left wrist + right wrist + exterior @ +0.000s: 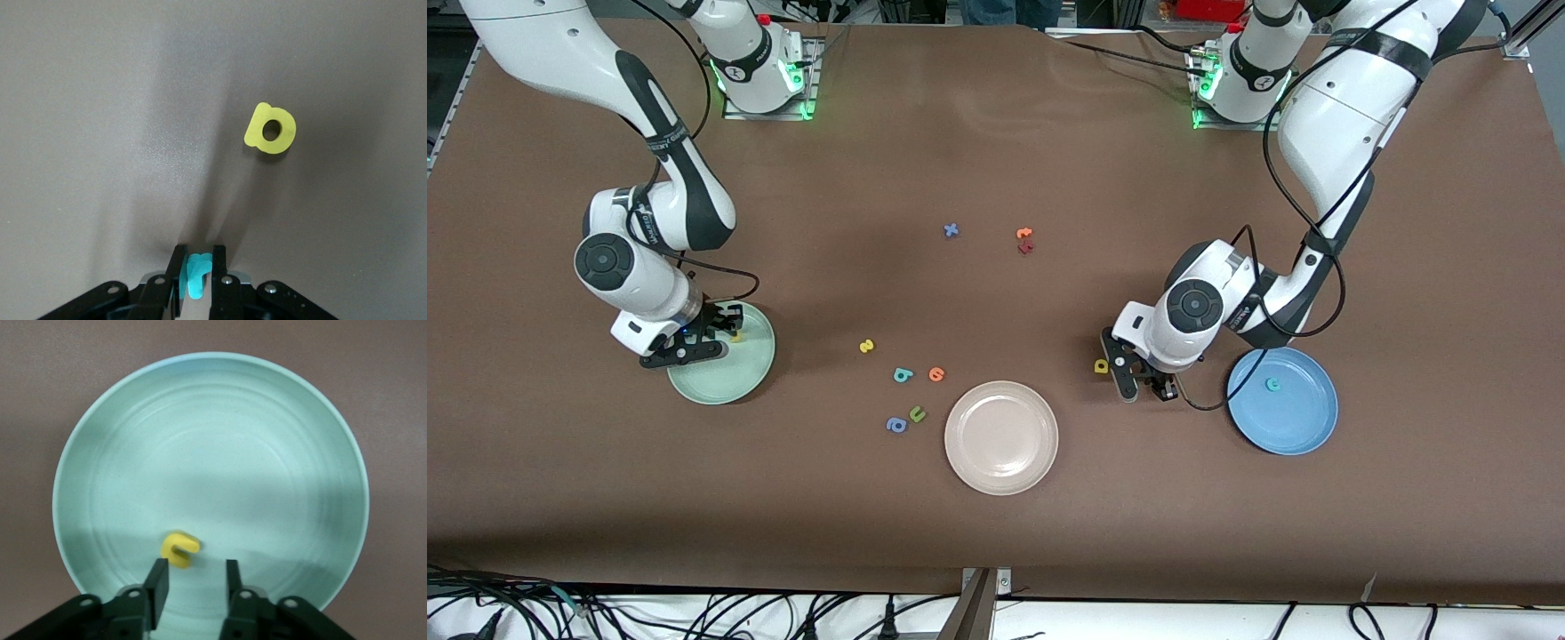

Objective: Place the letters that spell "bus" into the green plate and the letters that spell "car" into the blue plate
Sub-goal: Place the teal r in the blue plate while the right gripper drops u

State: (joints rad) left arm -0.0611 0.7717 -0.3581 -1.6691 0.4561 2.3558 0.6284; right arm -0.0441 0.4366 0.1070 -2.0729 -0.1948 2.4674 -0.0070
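My left gripper (pixel 199 251) is shut on a teal "r" (pixel 195 277), which stands pinched between its jaws low over the brown table. In the front view this gripper (pixel 1140 388) sits between a yellow "a" (pixel 1102 365) (pixel 269 128) and the blue plate (pixel 1303 427). A teal "c" (pixel 1272 384) lies in that plate. My right gripper (pixel 195 563) (pixel 716 333) hangs open over the green plate (pixel 267 440) (pixel 720 387), where a yellow "u" (pixel 180 551) (pixel 735 336) lies loose just off its fingertips. A yellow "s" (pixel 866 346) and a teal "b" (pixel 903 375) lie mid-table.
A beige plate (pixel 1001 467) sits nearest the front camera. Beside the teal "b" lie an orange round letter (pixel 936 374), a green "u" (pixel 917 413) and a blue "a" (pixel 896 425). A blue cross-shaped letter (pixel 951 230) and orange and dark red letters (pixel 1024 240) lie nearer the bases.
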